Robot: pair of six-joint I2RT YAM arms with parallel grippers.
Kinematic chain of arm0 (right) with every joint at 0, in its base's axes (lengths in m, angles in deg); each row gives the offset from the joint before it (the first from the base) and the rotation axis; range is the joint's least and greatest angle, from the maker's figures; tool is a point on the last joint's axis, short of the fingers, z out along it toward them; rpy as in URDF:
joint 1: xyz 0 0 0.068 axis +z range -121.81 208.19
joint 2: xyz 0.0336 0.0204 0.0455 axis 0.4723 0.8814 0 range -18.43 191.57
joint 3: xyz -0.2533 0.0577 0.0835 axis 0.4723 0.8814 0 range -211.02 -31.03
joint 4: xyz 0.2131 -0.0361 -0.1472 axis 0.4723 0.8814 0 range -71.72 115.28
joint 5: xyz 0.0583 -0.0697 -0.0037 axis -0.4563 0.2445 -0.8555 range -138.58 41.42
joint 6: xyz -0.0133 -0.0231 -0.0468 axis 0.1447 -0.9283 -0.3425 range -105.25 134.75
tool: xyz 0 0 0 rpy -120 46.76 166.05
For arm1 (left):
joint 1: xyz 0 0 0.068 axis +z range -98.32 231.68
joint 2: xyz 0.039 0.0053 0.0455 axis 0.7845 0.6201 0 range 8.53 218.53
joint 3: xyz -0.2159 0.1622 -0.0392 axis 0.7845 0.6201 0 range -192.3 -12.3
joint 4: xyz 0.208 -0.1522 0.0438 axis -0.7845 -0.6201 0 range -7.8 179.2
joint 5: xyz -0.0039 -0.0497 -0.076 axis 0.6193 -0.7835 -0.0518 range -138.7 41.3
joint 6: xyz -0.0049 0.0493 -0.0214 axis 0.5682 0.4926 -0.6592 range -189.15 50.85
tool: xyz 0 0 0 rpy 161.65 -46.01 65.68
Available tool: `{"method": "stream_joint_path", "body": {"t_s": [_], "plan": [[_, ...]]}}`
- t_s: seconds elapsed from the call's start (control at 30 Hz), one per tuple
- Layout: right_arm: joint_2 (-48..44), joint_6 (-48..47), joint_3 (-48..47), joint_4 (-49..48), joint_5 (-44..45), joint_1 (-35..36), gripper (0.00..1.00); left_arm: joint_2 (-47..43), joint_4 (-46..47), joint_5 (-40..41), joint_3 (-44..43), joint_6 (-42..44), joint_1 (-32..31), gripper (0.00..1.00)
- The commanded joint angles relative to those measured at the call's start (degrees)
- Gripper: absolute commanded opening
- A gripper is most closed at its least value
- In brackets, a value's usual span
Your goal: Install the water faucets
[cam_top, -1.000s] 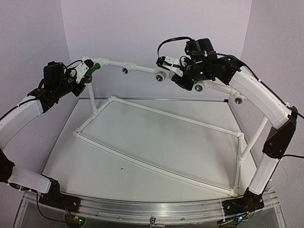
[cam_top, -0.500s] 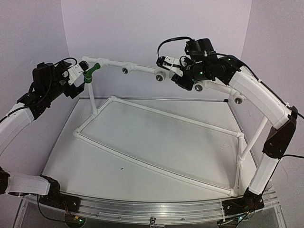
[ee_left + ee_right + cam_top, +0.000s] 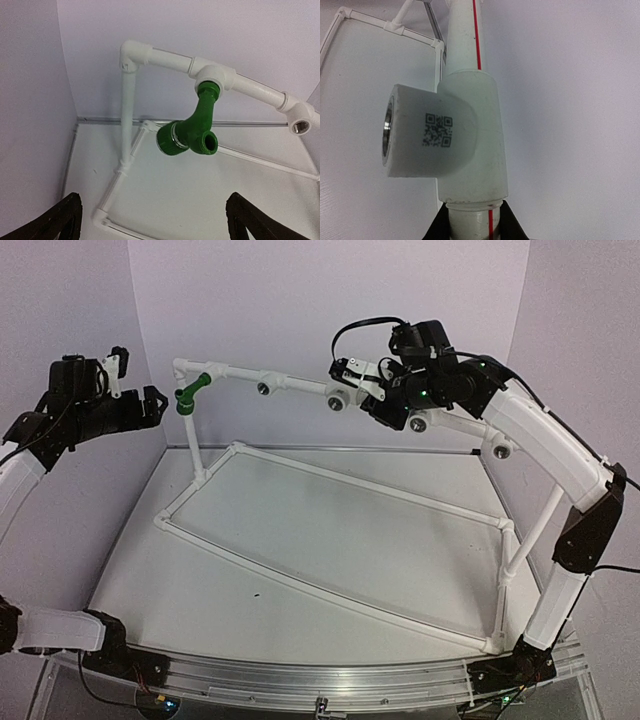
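A green water faucet hangs screwed into a tee at the left end of the white top pipe, angled down toward the front. In the left wrist view the faucet shows its silver ring and open green spout. My left gripper is open and stands apart to the left of the faucet, with nothing between its dark fingertips. My right gripper is shut on the white pipe just behind a tee fitting that bears a printed code.
More white tees with metal sockets sit along the top pipe. The pipe frame's base rectangle lies on the white table. Purple walls close in behind and at both sides.
My left gripper has let go of the green faucet, opened wide and drawn back to the left. The faucet stays on its tee. The right arm has not moved.
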Motion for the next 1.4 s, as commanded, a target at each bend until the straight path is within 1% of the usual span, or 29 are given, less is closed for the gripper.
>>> {"method": "stream_joint_path", "body": {"t_s": [0.0,0.03,0.1,0.13,0.2,0.27,0.37,0.43,0.53,0.7,0.83,1.1,1.17,1.23,1.3,1.37], "plan": [[1.50,10.54,-1.53,1.02,1.16,-0.02,0.00,-1.51,5.48,-22.01,4.62,-37.35,7.27,1.00],[1.43,10.54,-1.54,1.01,1.11,-0.04,0.00,-3.07,10.35,-25.51,7.37,-44.53,8.91,1.00],[1.23,10.50,-1.55,1.02,1.07,-0.03,0.00,-5.30,17.51,-27.74,12.17,-54.34,10.18,1.00],[1.23,10.44,-1.59,1.02,1.14,-0.08,0.00,-5.95,20.91,-28.17,13.55,-58.21,10.47,1.00],[1.24,10.46,-1.59,1.02,1.07,-0.02,0.00,-6.74,26.10,-29.02,16.74,-69.28,10.54,1.00],[1.25,10.50,-1.55,1.00,0.92,-0.04,0.00,-6.73,33.51,-29.83,21.12,-81.20,10.57,1.00],[1.24,10.42,-1.62,0.94,0.75,0.00,0.00,-5.86,50.62,-29.76,29.59,-99.63,10.57,1.00],[1.18,10.49,-1.64,1.01,0.66,-0.03,0.00,-4.73,55.86,-28.56,31.85,-106.17,10.56,1.00],[1.11,10.59,-1.58,1.02,0.64,-0.03,0.00,-2.73,56.07,-28.59,29.60,-108.84,10.53,1.00],[0.99,10.66,-1.46,1.02,0.71,-0.02,0.00,2.10,60.74,-29.09,26.56,-113.95,10.44,1.00],[1.16,10.68,-1.62,1.02,0.92,-0.03,0.00,5.71,63.04,-30.33,24.80,-116.14,9.92,1.00],[1.44,10.68,-1.99,1.02,1.11,-0.04,0.00,12.11,68.04,-30.94,21.68,-118.27,8.38,1.00],[1.47,10.69,-1.99,1.02,1.24,0.00,0.00,13.51,68.56,-31.10,20.80,-117.96,8.08,0.98],[1.39,10.68,-1.85,0.97,1.23,-0.04,0.00,14.44,69.11,-30.87,20.46,-117.02,7.89,0.93],[1.27,10.71,-1.65,1.02,1.47,-0.03,0.00,14.74,70.20,-29.90,20.46,-114.86,7.77,0.81],[1.08,10.72,-1.37,1.02,1.55,-0.02,0.00,14.59,69.03,-29.23,19.98,-112.10,7.79,0.68]]}}
